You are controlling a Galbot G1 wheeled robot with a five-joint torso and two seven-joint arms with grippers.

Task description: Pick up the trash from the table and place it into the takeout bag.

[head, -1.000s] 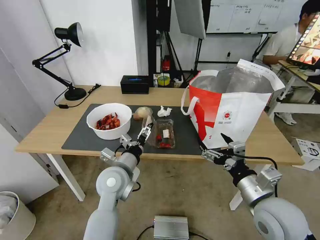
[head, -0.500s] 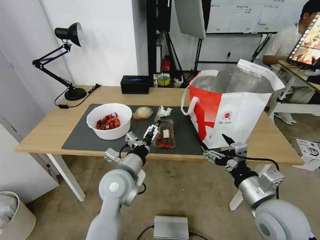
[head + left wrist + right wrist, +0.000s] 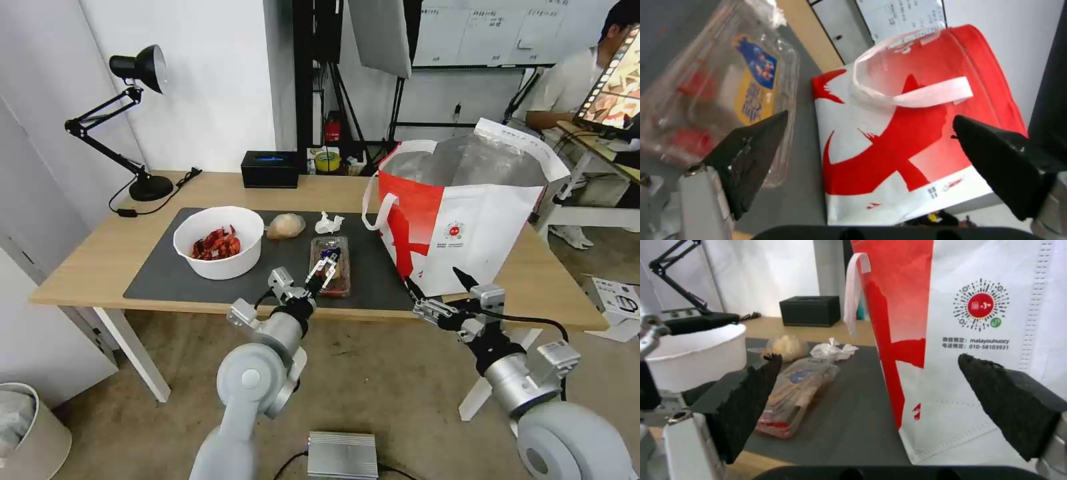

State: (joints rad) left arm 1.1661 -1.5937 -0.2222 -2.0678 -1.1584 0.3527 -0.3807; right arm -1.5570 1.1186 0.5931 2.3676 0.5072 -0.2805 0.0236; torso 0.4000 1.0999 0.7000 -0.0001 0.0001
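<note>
On the table [image 3: 93,260] lies a dark grey mat [image 3: 160,280] holding the trash: a white bowl of red shells [image 3: 218,241], a beige wrapped lump [image 3: 286,226], a crumpled tissue [image 3: 329,223] and a clear hinged tray [image 3: 330,257] lying flat and closed. My left gripper [image 3: 325,270] hovers open over the tray's near end; the tray [image 3: 720,96] sits beside one finger, not between the two. The red-and-white takeout bag [image 3: 460,213] stands open at the mat's right end. My right gripper [image 3: 437,293] hangs open at the table's front edge, facing the bag [image 3: 978,340].
A black box [image 3: 269,169] and a desk lamp [image 3: 150,187] stand along the table's far edge. On the floor are a white bin [image 3: 27,427] at the left and a metal box [image 3: 342,455] in front of me. A desk stands behind the bag.
The tray's lid, standing up a second ago, has folded down shut. My left gripper swung right over the tray. The right arm drifted slightly right.
</note>
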